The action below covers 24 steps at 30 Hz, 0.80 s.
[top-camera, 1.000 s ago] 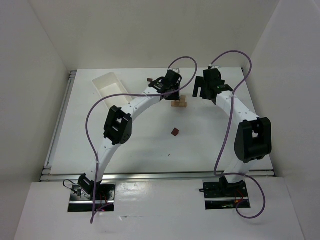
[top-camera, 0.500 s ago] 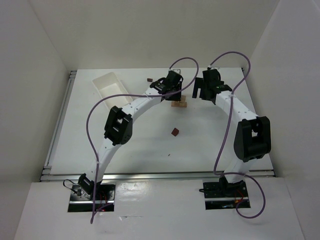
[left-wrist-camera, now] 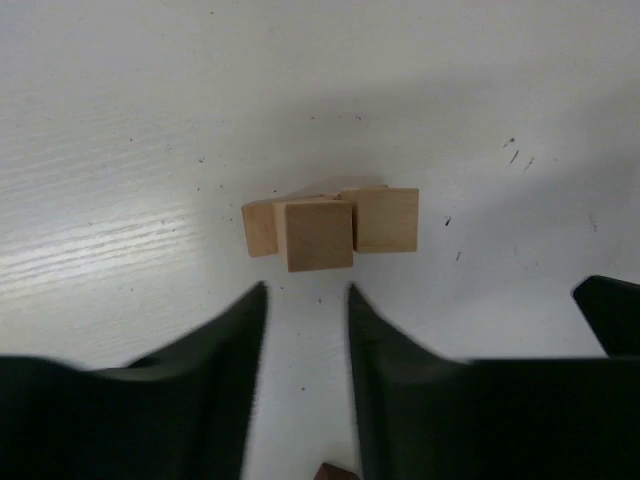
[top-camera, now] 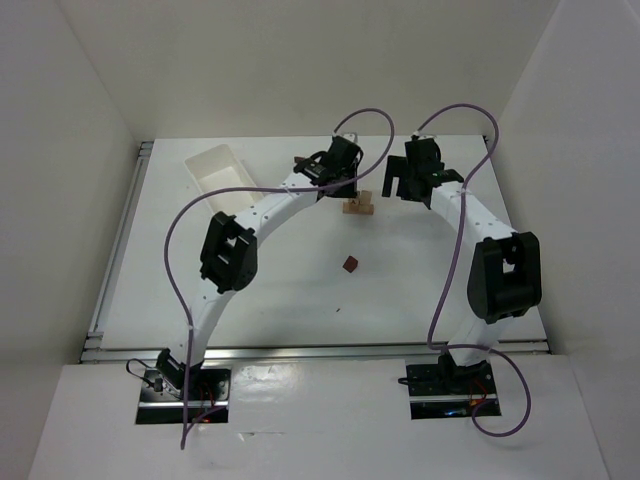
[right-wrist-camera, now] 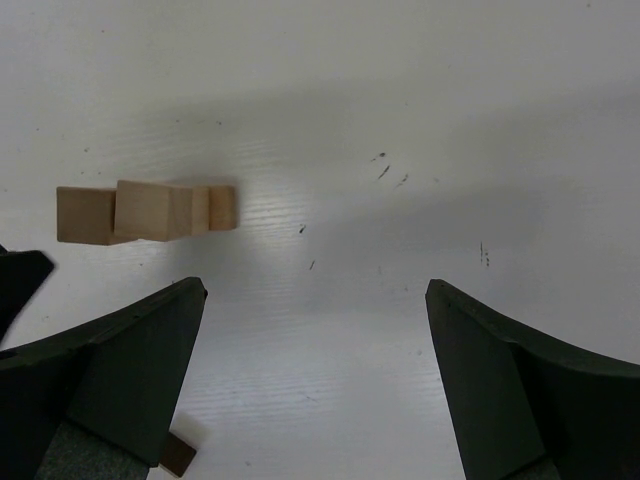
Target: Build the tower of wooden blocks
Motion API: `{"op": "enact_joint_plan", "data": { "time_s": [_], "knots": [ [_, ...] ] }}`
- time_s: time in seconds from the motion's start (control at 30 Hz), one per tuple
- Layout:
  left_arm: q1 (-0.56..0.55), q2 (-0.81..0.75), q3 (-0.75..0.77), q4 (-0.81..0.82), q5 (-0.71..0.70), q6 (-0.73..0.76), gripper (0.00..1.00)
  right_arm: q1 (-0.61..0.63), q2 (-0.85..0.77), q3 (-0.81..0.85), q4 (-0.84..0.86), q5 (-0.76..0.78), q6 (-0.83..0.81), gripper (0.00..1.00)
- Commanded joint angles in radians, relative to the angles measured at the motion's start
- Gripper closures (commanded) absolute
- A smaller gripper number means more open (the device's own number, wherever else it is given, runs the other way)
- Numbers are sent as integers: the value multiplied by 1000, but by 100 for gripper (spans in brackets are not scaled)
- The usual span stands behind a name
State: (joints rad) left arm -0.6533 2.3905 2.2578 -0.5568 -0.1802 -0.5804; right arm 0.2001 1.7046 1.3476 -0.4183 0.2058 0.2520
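The wood block tower is a low cluster of tan wood blocks at the table's far middle. In the left wrist view, one tan cube sits on top of the tan pieces below it. My left gripper hovers just short of the stack, jaws open with mostly bare table between them. My right gripper stands wide open to the right of the tower and holds nothing. A loose maroon block lies nearer the arms.
A white rectangular tray sits at the far left. A small maroon piece shows at the bottom edge between my left fingers. The same maroon block shows by my right gripper's left finger. White walls enclose the table.
My left gripper's jaws have narrowed slightly and it has drawn back a little from the stack, uncovering the tan cube on top. The right arm has barely moved.
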Motion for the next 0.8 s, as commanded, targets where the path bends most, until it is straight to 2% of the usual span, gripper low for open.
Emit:
{"op": "enact_joint_plan", "data": {
  "time_s": [0.0, 0.07, 0.1, 0.17, 0.33, 0.4, 0.53, 0.77],
  "knots": [
    [-5, -160, -35, 12, -45, 8, 67, -7, 1, 28, 45, -49, -17, 1],
    [-5, -204, -96, 12, -97, 8, 78, -7, 10, 38, 70, -59, -26, 4],
    [-5, -221, -118, 24, -123, 8, 91, -7, 21, 38, 79, -72, -42, 12],
    [9, -248, -174, 47, -157, -2, 100, -7, 50, 48, 88, -81, -42, 23],
    [60, -202, -184, 58, -99, -26, 100, -7, 144, 80, 88, -72, -62, 41],
    [60, -136, -127, 46, -75, -26, 100, -16, 155, 81, 117, -83, -74, 46],
    [60, -45, -37, 24, -45, -16, 100, -16, 204, 71, 167, -135, -85, 46],
    [60, -14, -37, 58, 16, -16, 100, -16, 231, 58, 289, -230, -137, 45]
  ]
}}
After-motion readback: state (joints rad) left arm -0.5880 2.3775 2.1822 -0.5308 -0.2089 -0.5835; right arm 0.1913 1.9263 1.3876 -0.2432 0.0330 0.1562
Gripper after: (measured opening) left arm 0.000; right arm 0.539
